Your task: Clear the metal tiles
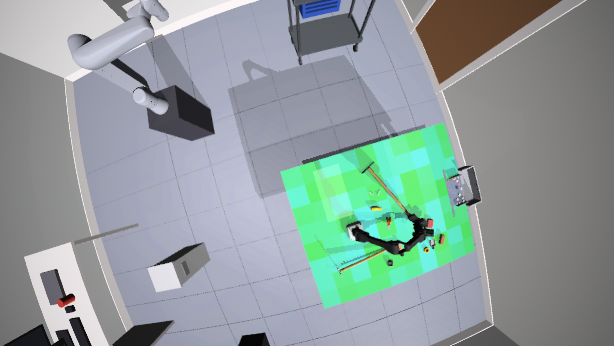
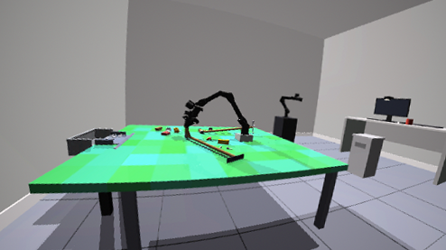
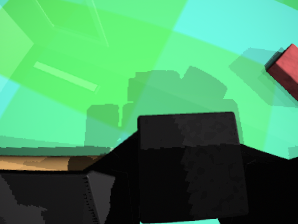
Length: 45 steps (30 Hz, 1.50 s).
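Note:
The long scraper's wooden handle [image 1: 387,190] [image 2: 210,146] [image 3: 30,163] runs from my gripper [image 1: 411,218] [image 2: 187,133] to its wide dark head [image 1: 368,167] [image 2: 235,158]. My gripper is shut on the handle at the end away from the head. A shadow lies close under the handle; whether the head touches the table I cannot tell. The steel bench plate [image 1: 452,198] [image 2: 114,139] is at the table's far edge, with several small tiles [image 1: 457,187] on it. The open catch box [image 1: 476,186] [image 2: 78,145] adjoins its outer end. The wrist view shows neither plate nor box.
A red block [image 1: 430,223] [image 2: 165,132] [image 3: 288,72] lies near my gripper. Close by are an orange block [image 1: 441,239] and a yellow ring [image 1: 426,250]. A yellow block [image 1: 376,208] [image 2: 223,141] lies between the scraper and my base. A second wooden-handled tool [image 1: 362,260] [image 2: 226,130] lies across the base's other side.

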Each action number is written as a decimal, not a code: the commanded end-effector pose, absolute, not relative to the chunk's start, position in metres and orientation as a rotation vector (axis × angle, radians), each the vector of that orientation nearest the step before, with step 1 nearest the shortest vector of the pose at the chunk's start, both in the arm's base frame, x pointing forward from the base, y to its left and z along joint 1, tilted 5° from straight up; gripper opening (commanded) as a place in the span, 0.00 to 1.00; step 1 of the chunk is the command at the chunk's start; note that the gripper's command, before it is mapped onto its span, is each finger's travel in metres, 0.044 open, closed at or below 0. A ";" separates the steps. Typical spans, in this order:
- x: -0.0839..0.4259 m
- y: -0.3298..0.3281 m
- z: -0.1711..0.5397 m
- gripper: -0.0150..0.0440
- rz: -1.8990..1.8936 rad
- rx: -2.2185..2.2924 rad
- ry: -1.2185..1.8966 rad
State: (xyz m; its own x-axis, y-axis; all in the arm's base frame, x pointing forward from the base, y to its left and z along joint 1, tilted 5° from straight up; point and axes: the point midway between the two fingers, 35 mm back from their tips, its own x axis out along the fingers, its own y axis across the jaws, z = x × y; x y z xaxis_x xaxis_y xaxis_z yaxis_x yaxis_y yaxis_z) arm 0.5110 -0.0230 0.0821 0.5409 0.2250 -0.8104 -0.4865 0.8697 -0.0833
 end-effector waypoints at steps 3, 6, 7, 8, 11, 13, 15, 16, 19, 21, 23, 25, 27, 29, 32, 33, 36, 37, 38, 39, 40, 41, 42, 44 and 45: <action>0.503 -0.021 0.089 0.25 0.436 -0.316 0.892; 0.499 -0.021 0.089 0.25 0.436 -0.316 0.892; 0.498 -0.021 0.090 0.25 0.436 -0.316 0.892; 0.496 -0.021 0.090 0.25 0.436 -0.316 0.892; 0.492 -0.021 0.090 0.25 0.436 -0.316 0.893; 0.489 -0.021 0.090 0.25 0.436 -0.316 0.893; 0.486 -0.021 0.091 0.25 0.436 -0.316 0.893; 0.485 -0.021 0.091 0.25 0.436 -0.316 0.893; 0.481 -0.020 0.091 0.25 0.436 -0.316 0.893; 0.478 -0.020 0.091 0.25 0.436 -0.316 0.894; 0.475 -0.020 0.091 0.25 0.436 -0.316 0.894; 0.472 -0.020 0.091 0.25 0.436 -0.316 0.894; 0.469 -0.020 0.091 0.25 0.436 -0.316 0.894; 0.467 -0.020 0.091 0.25 0.436 -0.316 0.894; 0.462 -0.019 0.091 0.25 0.436 -0.316 0.895; 0.461 -0.019 0.091 0.25 0.436 -0.316 0.895; 0.456 -0.019 0.091 0.25 0.436 -0.316 0.895; 0.455 -0.019 0.091 0.25 0.436 -0.316 0.895; 0.453 -0.019 0.091 0.25 0.436 -0.316 0.895; 0.452 -0.019 0.091 0.25 0.436 -0.316 0.895; 0.450 -0.019 0.091 0.25 0.436 -0.316 0.895; 0.449 -0.019 0.091 0.25 0.436 -0.315 0.896; 0.447 -0.019 0.091 0.25 0.436 -0.315 0.896; 0.445 -0.018 0.091 0.25 0.436 -0.315 0.896; 0.443 -0.018 0.091 0.25 0.436 -0.315 0.896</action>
State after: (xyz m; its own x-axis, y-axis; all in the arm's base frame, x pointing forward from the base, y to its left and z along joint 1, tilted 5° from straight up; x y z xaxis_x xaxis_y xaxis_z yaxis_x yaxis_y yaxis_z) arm 0.4475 -0.0205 0.0863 0.5375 0.2206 -0.8139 -0.4850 0.8704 -0.0843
